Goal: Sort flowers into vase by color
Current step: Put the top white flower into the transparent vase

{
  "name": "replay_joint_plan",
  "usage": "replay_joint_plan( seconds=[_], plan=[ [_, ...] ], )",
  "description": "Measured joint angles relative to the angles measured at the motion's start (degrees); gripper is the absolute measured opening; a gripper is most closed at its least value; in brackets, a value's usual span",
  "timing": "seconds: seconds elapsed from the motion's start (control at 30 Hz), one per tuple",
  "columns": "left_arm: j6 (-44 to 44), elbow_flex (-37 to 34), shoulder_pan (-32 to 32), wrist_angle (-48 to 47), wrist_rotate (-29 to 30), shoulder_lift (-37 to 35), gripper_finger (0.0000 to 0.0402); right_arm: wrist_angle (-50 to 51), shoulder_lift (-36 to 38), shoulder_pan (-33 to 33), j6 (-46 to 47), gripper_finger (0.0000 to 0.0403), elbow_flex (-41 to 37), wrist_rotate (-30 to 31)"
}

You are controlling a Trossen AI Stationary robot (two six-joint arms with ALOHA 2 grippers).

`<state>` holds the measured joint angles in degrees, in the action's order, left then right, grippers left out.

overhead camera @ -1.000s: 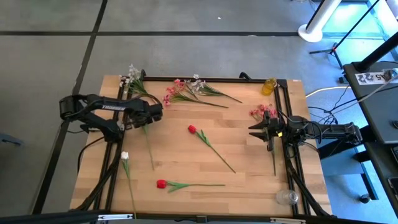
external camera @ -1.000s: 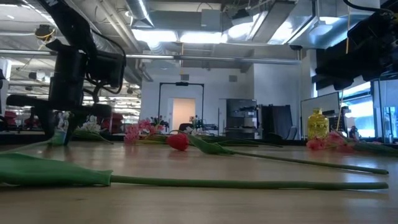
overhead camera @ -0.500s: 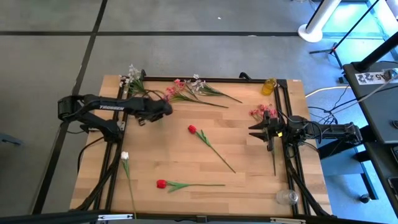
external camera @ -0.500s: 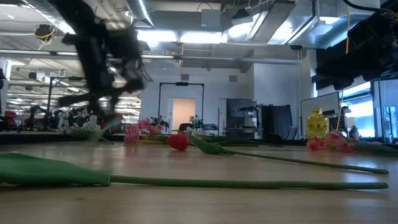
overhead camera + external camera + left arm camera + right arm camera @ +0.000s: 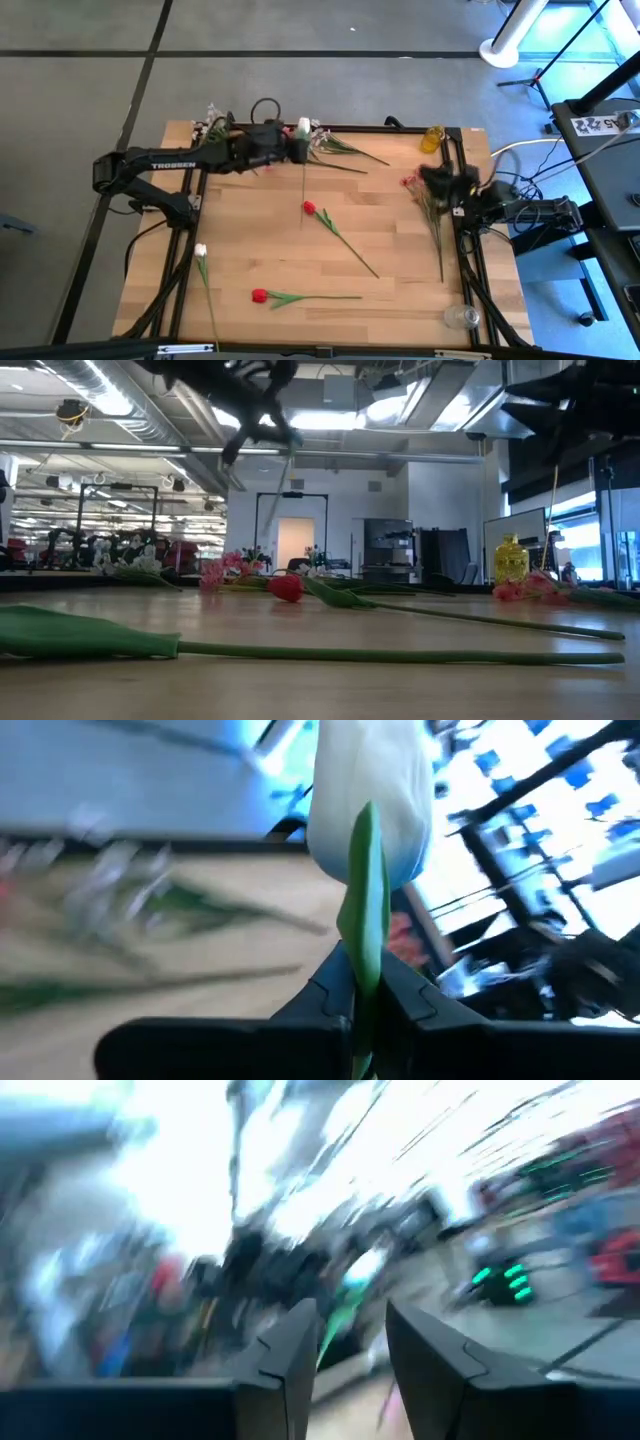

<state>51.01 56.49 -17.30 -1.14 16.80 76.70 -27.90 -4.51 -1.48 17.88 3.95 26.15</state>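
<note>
floor: grey concrete [image 5: 300, 30] | ceiling: strip lights [image 5: 260, 420] | back wall: lit doorway [image 5: 294, 540]

White tulip [image 5: 372, 795] with green stem; red tulips [image 5: 309, 207] on the pale wooden table [image 5: 390, 200]; pink blossoms [image 5: 222, 571]; a yellow bottle [image 5: 432, 139].

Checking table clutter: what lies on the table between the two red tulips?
High view: only bare wood between the upper red tulip and the lower red tulip; the upper one's stem runs off toward the right, away from that stretch.
</note>
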Motion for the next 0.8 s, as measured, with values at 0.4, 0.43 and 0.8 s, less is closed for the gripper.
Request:
replay_joint_plan(
  seconds=[0.4, 0.43, 0.8],
  plan=[
    [-13.4, 2.2, 3.4, 24.5, -1.6, 0.0, 0.0004, -3.1, -20.5, 0.0, -1.4, 0.0123, 11.7, -3.7],
    [-14.3, 2.2, 4.1, 26.4, -2.1, 0.1, 0.0004, -3.2, -24.2, 0.0, -1.4, 0.0123, 14.0, -3.9],
    [-22.6, 2.2, 14.2, 32.6, -4.2, -0.7, 0.0005, 0.7, -55.3, 0.0, -7.1, 0.0123, 41.0, -16.0]
  ],
)
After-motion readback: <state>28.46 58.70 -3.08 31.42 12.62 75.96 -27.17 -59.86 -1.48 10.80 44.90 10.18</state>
